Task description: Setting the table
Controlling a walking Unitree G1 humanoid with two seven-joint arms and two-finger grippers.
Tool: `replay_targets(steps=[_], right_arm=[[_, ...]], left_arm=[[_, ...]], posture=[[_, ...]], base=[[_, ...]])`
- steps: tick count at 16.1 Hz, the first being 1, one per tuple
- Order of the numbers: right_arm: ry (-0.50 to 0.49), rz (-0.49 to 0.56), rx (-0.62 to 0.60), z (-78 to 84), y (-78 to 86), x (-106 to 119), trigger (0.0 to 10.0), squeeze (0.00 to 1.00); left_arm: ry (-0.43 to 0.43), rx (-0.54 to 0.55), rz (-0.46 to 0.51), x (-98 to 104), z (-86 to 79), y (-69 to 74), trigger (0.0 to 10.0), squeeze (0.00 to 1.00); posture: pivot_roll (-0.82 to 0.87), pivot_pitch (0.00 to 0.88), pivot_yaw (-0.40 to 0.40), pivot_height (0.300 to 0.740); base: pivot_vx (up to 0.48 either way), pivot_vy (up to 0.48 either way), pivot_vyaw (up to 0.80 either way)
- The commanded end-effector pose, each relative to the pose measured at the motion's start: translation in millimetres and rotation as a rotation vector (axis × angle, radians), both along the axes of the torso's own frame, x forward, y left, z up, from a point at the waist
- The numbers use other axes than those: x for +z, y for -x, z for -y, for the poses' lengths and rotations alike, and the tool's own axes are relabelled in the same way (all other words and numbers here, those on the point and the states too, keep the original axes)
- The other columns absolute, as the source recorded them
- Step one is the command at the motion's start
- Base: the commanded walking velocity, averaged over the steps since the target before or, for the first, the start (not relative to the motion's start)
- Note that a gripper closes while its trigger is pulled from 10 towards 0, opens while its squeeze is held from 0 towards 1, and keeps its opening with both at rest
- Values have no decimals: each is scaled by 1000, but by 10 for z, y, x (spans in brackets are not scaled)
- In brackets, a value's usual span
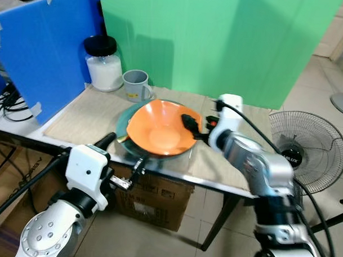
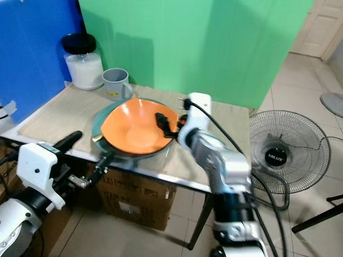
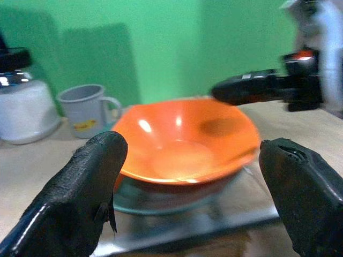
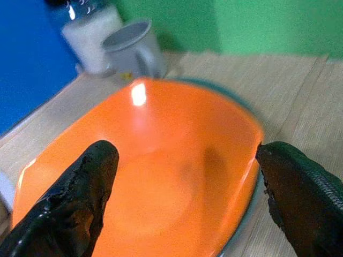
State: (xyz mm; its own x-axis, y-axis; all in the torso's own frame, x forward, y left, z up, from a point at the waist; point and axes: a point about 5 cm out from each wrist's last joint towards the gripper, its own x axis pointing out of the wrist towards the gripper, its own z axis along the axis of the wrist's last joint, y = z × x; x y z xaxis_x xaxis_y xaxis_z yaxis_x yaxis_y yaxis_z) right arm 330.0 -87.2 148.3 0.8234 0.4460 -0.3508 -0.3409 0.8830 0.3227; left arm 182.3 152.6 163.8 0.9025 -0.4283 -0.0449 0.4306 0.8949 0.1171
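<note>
An orange bowl point(image 1: 160, 131) rests on a teal plate point(image 1: 122, 124) near the front edge of the table point(image 1: 82, 117). My right gripper point(image 1: 189, 124) reaches in over the bowl's right rim. In the right wrist view the right gripper point(image 4: 185, 198) is open, its fingers point(image 4: 80, 203) spread wide above the bowl point(image 4: 144, 160). My left gripper point(image 1: 121, 155) hovers just in front of and above the table edge, open and pointing at the bowl point(image 3: 182, 144). Nothing is held in either one.
A grey mug point(image 1: 136, 84) and a white jar with a black lid point(image 1: 103, 64) stand at the back left of the table. Blue point(image 1: 45, 45) and green point(image 1: 219, 40) boards wall the back. A cardboard box point(image 1: 158, 195) sits under the table, and a floor fan point(image 1: 303, 150) stands to the right.
</note>
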Motion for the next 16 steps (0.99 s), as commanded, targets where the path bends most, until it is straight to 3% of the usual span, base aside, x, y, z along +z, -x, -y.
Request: replay_targets(steps=[1, 2, 4, 5, 6, 7, 10, 11, 13, 16], right_arm=[[33, -45, -19, 28, -37, -19, 10000, 675], [38, -71, -33, 37, -57, -38, 10000, 0], [19, -132, -57, 32, -94, -72, 9765, 0], [16, -149, -68, 28, -108, -86, 6510, 0], [22, -159, -74, 26, -120, -102, 4627, 0], [16, -170, -79, 20, -124, -114, 4510, 0], [-66, -234, -71, -82, -138, -153, 2824, 0], [-60, -232, -61, -111, -146, -155, 1569, 0], [-71, -242, -54, -154, -150, -163, 0, 0], [-93, -241, -55, -195, -171, -158, 0, 0]], left_arm=[[2, -34, 3, 38, 23, 11, 10000, 0], [-1, -41, 1, 39, 18, 13, 10000, 0], [1, -59, -12, 32, 12, 22, 10000, 0], [2, -65, -16, 31, 12, 22, 10000, 0], [2, -70, -19, 30, 15, 23, 10000, 0], [2, -73, -21, 31, 16, 22, 10000, 0], [-1, -78, -23, 36, 11, 20, 10000, 0], [-2, -78, -24, 36, 9, 20, 10000, 0], [-3, -79, -25, 36, 8, 22, 10000, 0], [2, -82, -31, 29, 16, 33, 10000, 0]], posture=[[-22, 0, -2, 740], [-20, 0, -6, 740], [-24, 0, -5, 740], [-24, 0, -5, 740], [-25, 0, -4, 740], [-25, 0, -4, 740], [-22, 0, -5, 740], [-22, 0, -5, 740], [-20, 0, -5, 740], [-16, 0, -11, 740]], base=[[0, 0, 0], [0, 0, 0], [0, 0, 0], [0, 0, 0], [0, 0, 0], [0, 0, 0], [0, 0, 0], [0, 0, 0], [0, 0, 0], [0, 0, 0]])
